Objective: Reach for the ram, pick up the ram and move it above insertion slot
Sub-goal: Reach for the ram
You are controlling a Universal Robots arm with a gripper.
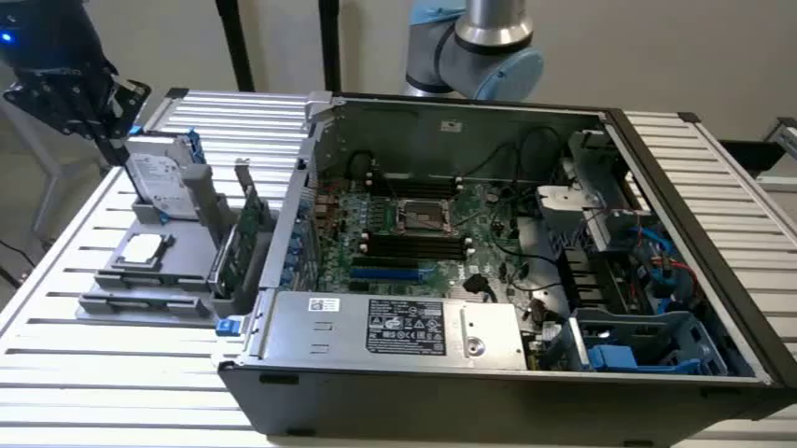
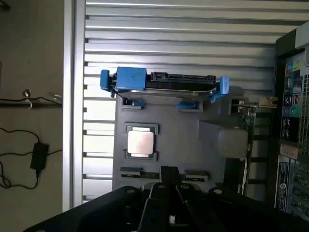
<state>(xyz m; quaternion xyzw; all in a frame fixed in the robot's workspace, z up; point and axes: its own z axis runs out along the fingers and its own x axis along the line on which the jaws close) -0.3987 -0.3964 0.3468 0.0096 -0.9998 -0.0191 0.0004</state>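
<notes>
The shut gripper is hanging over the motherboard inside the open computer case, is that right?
No. In the exterior view the shut gripper hangs over the grey parts tray outside the open computer case, not over the motherboard.

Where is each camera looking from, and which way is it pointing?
Exterior view: sits high, off the robot, looks down at the open computer case and gray tray on the slatted table; the arm and end effector show.
Wrist view: rides on the wrist, looks straight down on the tray; the shut end effector shows.
Both share the tray, its hard drive, the chip and the end effector.
</notes>
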